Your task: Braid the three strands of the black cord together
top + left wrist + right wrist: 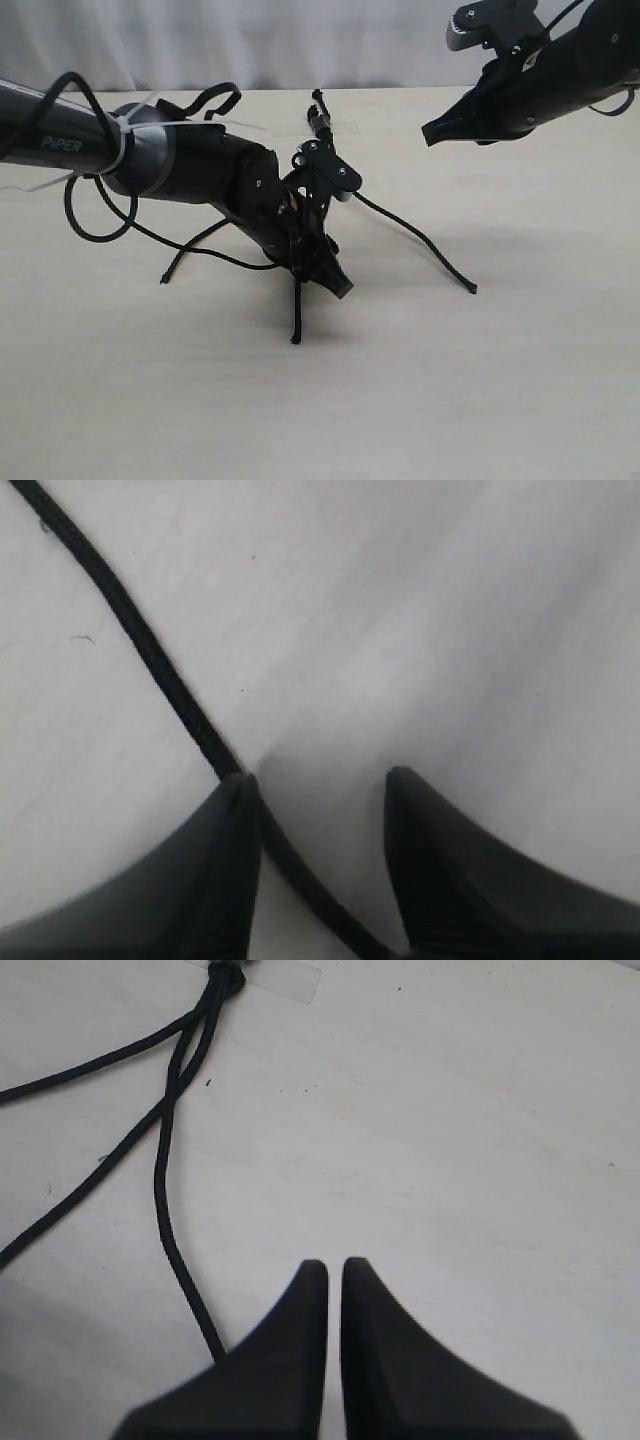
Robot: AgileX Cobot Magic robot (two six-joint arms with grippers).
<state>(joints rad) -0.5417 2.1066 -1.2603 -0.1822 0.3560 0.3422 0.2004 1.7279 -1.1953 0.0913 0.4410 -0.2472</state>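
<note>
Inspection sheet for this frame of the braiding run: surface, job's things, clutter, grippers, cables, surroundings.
Surface: pale wood-grain tabletop, carrying only the cord and its tape.
Job's things: thin black cord, knotted head pinned under a clear tape strip; three strands fan out unbraided: left strand, middle strand, right strand.
Clutter: nothing seen.
Grippers: left gripper open, low at the table, one strand passing between its jaws; right gripper shut, empty, held clear of the cord.
Cables: glossy black arm cable loops under the left arm, bound with white zip ties.
Surroundings: white curtain behind the table.
</note>
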